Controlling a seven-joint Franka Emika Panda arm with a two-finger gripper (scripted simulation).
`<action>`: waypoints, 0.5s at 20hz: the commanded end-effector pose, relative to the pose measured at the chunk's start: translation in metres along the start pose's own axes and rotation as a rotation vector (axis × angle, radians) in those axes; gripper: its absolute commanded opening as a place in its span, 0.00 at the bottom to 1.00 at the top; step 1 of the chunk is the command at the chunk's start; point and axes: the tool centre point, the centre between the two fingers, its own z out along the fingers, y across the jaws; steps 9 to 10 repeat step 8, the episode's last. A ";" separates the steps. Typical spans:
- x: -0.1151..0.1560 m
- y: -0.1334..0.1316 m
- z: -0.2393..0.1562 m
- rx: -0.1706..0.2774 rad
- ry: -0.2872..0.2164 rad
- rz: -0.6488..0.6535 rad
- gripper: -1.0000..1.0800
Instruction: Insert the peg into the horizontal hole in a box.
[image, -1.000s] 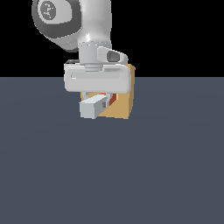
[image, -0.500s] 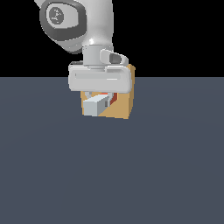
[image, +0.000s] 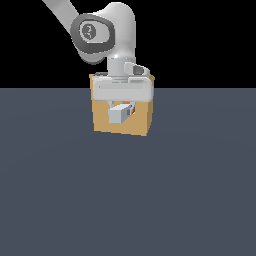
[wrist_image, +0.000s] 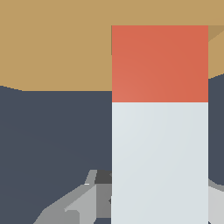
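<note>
One peg (image: 120, 114), clamped level in the claw (image: 121, 106) beneath the wrist, points its red end at the box (image: 141, 121) just ahead, likely so it lines up with the hole, hidden behind it.

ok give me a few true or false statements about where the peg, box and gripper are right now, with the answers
1. The gripper holds the peg. True.
2. The peg's red-orange end points toward the box. True: in the wrist view the red end lies against the tan face.
3. The peg lies loose on the floor, away from the box. False: it is held off the floor, right in front of the box.
4. The box is blue. False: it is tan.
5. The peg's pale grey end faces the exterior camera. True.
6. The peg stands vertical. False: it is held horizontal.
</note>
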 end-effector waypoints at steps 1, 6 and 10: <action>0.015 0.002 -0.003 -0.005 0.002 0.002 0.00; 0.029 0.003 -0.003 -0.005 0.002 0.002 0.00; 0.030 0.003 -0.003 -0.005 0.002 0.002 0.00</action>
